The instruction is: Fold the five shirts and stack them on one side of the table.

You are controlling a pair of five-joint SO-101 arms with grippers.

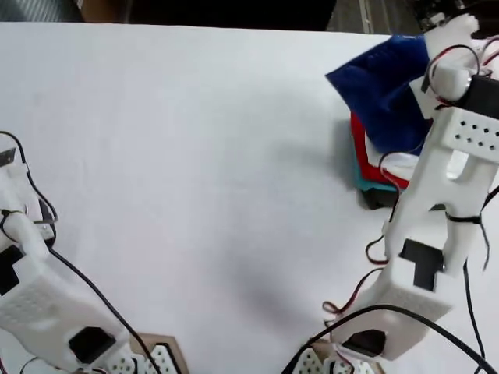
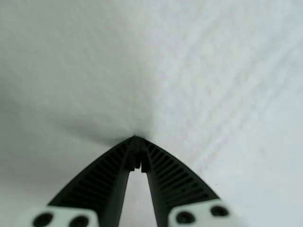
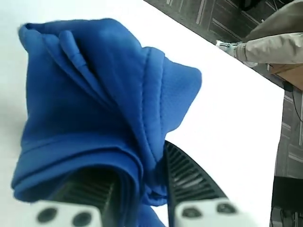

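Spanning table area: white surface (image 1: 195, 156). Stack of folded shirts (image 1: 363, 160), red, teal and dark layers showing, at far right side of surface. Blue shirt (image 1: 382, 93) bunched over stack, clamped between right gripper (image 3: 142, 163) fingers. Left gripper (image 2: 136, 151) fingers closed on nothing, over bare surface, left edge.

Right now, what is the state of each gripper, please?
Left gripper: closed, holding nothing.
Right gripper: closed on the blue shirt.
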